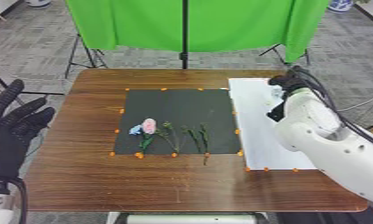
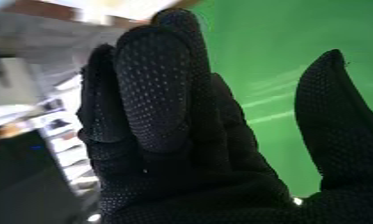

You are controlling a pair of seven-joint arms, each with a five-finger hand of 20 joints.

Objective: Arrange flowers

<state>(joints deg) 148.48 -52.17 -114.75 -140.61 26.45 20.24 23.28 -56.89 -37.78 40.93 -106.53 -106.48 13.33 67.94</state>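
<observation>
Head view gives us a pink bloom (image 1: 149,125) and a blue bloom (image 1: 135,130) close together, beside slim green stems (image 1: 204,136), on the dark mat (image 1: 174,107) on the counter (image 1: 85,185). Our left hand (image 1: 15,137), released with fingers extended, is beyond the counter's left edge; our right hand (image 1: 293,83) is at the white sheet's (image 1: 264,142) far end. Right wrist view adds the right hand's straight fingers and spread thumb, released, before green cloth (image 2: 280,50).
</observation>
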